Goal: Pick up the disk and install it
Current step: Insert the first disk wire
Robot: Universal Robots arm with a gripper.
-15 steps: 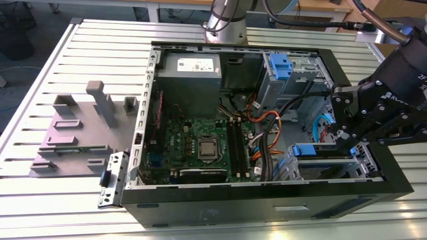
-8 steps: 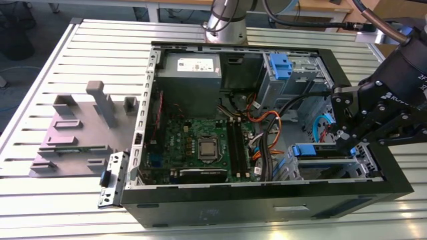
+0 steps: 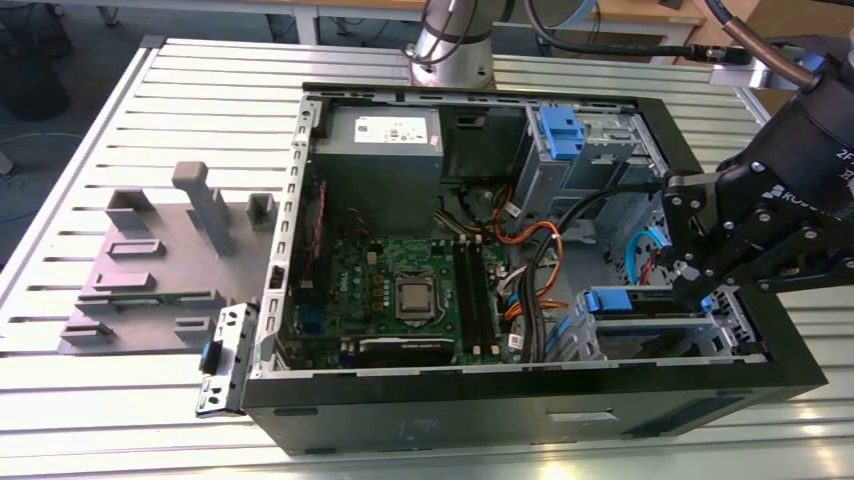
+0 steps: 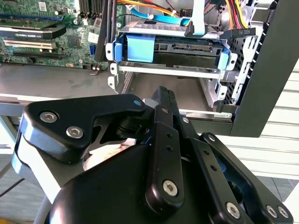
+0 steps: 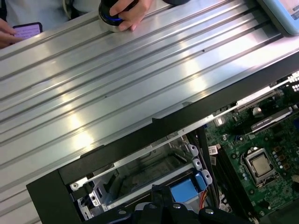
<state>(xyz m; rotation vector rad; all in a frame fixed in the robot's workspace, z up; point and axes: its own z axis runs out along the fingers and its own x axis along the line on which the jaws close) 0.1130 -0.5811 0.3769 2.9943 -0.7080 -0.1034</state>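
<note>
The disk [image 3: 625, 301] sits in the upper slot of the drive cage at the front corner of the open computer case [image 3: 534, 410], on the exterior view's right. It is a flat metal drive with a blue plastic carrier handle [image 4: 140, 47]; its blue frame is also visible in the first wrist view [image 5: 184, 190]. Below it is an empty slot [image 4: 159, 86]. My black gripper [image 3: 697, 285] hangs just outside the cage, apart from the disk, its tip [image 4: 163, 93] pointing at the cage. Nothing can be seen in its grasp.
The case lies open on a slatted metal table [image 3: 174, 100], showing motherboard [image 3: 400, 290], grey power-supply box [image 3: 384, 135], loose cables [image 3: 534, 250] and another blue carrier [image 3: 558, 130]. A grey fixture block [image 3: 160, 260] stands on the exterior view's left. A person's hands [image 5: 126, 11] rest at the table edge.
</note>
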